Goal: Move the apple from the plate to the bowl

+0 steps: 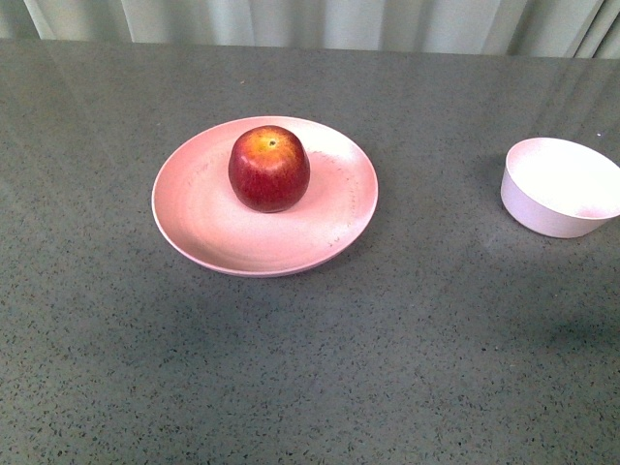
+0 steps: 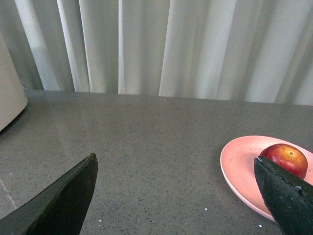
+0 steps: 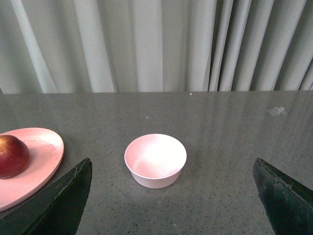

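Red apple point(image 1: 269, 168) on pink plate point(image 1: 213, 237), bowl point(image 1: 562, 189) well apart, grey table point(image 1: 436, 320) between.

- One apple point(image 1: 269, 168), ahead of the left gripper point(image 2: 175, 159).
- One pink plate point(image 1: 242, 242), ahead of that same gripper.
- One pale bowl point(image 1: 552, 208), straight ahead of the right gripper point(image 3: 171, 161).
- Two grippers, each showing two dark fingers point(image 2: 63, 205).
- One grey speckled tabletop point(image 1: 310, 368).
- One pale curtain point(image 1: 320, 19).

Indoor tabletop setup, lab or demo room by the look; exact kind unclear. Dark grey speckled stone-look counter point(image 1: 310, 368), pale pleated curtain point(image 1: 320, 19) hanging close behind its far edge. Household tableware on it: pink plate point(image 1: 242, 237), small bowl point(image 1: 542, 211), apple point(image 1: 268, 170).
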You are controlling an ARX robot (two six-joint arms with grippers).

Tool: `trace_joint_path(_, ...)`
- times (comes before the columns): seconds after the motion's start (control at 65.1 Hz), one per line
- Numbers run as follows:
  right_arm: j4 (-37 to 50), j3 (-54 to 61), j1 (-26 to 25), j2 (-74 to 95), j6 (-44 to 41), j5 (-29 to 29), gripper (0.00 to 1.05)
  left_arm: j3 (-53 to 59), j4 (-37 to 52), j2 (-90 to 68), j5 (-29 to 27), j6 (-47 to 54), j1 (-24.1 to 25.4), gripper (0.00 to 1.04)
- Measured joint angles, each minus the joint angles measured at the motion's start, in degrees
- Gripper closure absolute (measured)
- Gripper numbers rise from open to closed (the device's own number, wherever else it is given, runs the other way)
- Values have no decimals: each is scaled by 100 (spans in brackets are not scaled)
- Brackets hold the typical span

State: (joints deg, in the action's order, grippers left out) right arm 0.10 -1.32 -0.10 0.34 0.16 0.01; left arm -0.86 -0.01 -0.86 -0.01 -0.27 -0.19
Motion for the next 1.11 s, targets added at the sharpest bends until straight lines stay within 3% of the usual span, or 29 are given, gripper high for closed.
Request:
trace_joint_path(0.768,-2,0,0,0,0,0,9,0,0,0,0,0,0,9)
trace_joint_path(0.83,-785,-284,52,382,334,417,9,0,0,0,0,0,0,9)
trace_joint_path(0.876,-1727,-739,-177,1237,671,603,9,0,0,0,0,0,0,9)
trace_joint_path(0.922,-1950,-955,-514,1928,763,481,9,0,0,0,2,0,0,9)
trace_joint_path(1.107,-387,-1364,-1941,4295,533,-273,9,0,0,0,0,0,0,9)
